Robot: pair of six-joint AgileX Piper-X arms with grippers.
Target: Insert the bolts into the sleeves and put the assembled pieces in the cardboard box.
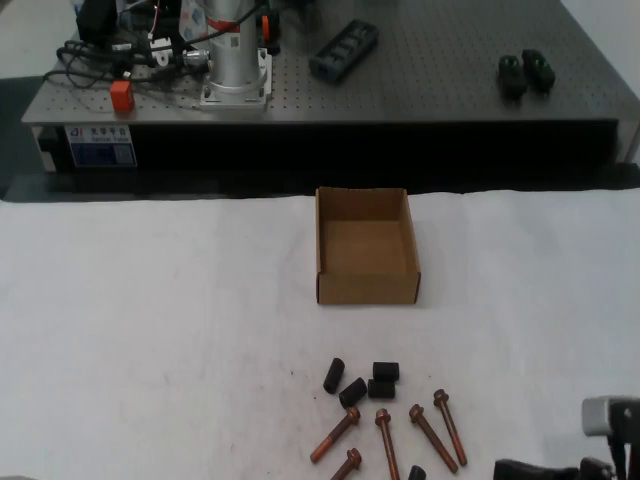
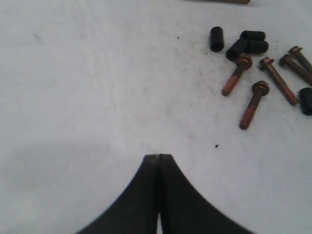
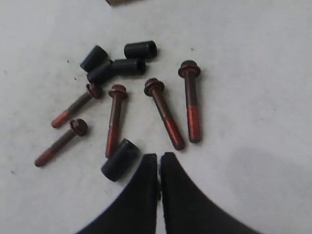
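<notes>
The lone sleeve was found lying on its side on the desk, just beside the tips of the right pincer, which was closed on nothing. Its long axis was slanted across the pincer's line. The five bolts were laid just beyond it, heads turned toward the cardboard box and threaded ends toward the arms, so their shafts ran roughly along the line of reach. Four more sleeves were clustered by the bolt heads, on the box side. The left pincer, likewise closed and empty, was held well apart from the group. The right arm was judged the nearer; its pincer would have to be opened before any grasp.
</notes>
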